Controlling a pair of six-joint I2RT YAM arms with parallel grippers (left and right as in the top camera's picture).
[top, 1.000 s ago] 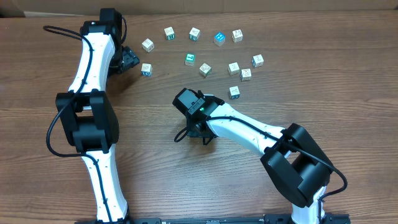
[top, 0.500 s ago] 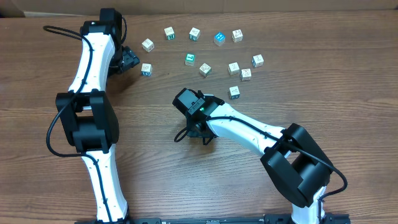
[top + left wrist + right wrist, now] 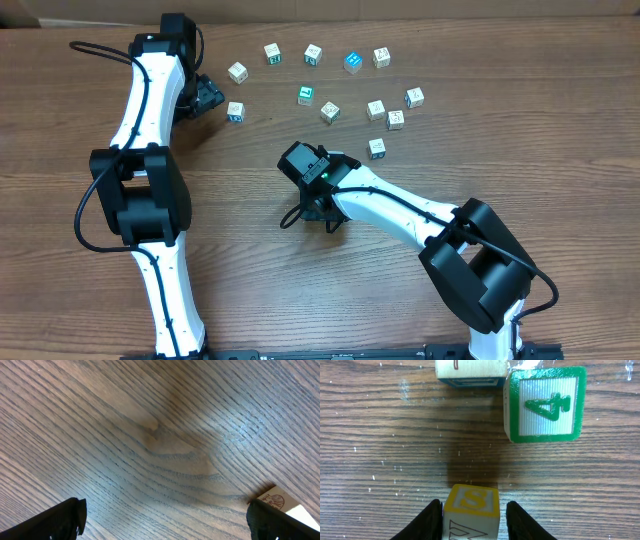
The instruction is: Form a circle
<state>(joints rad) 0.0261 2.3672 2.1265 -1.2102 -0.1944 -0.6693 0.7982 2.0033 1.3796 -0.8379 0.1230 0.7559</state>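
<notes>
- When viewed from overhead, twelve small cubes (image 3: 313, 54) loose on the far middle of the wooden tabletop (image 3: 520, 140), not closed into a circle: five in a shallow arc along the top, one lower-left cube (image 3: 235, 111) under the arc's left end, six bunched under its middle and right.
- Left arm (image 3: 150, 110) stretched up the left side, with the dark left claw (image 3: 207, 95) just beside the lower-left cube.
- Right arm (image 3: 395, 208) reaching in from the lower right, with its black wrist housing (image 3: 303, 163) near the bottom of the bunch. Fingers hidden beneath it from this angle.
- From the left wrist, left claw released, with fingers (image 3: 55, 520) spread to the two bottom corners and only bare wood grain between them.
- Corner of a tan printed cube (image 3: 276, 500) just beside the right-hand finger. Whether touching, impossible to tell.
- From the right wrist, right claw (image 3: 470, 520) partly open around a yellow-edged S cube (image 3: 471, 502), one dark finger on each side.
- Farther out, a green 4 cube (image 3: 543, 402) flat on the wood at upper right, just beside a tan-topped cube (image 3: 470, 372) with a blue side, cut off by the top edge.
- Strip of bare wood between that pair and the S cube.
</notes>
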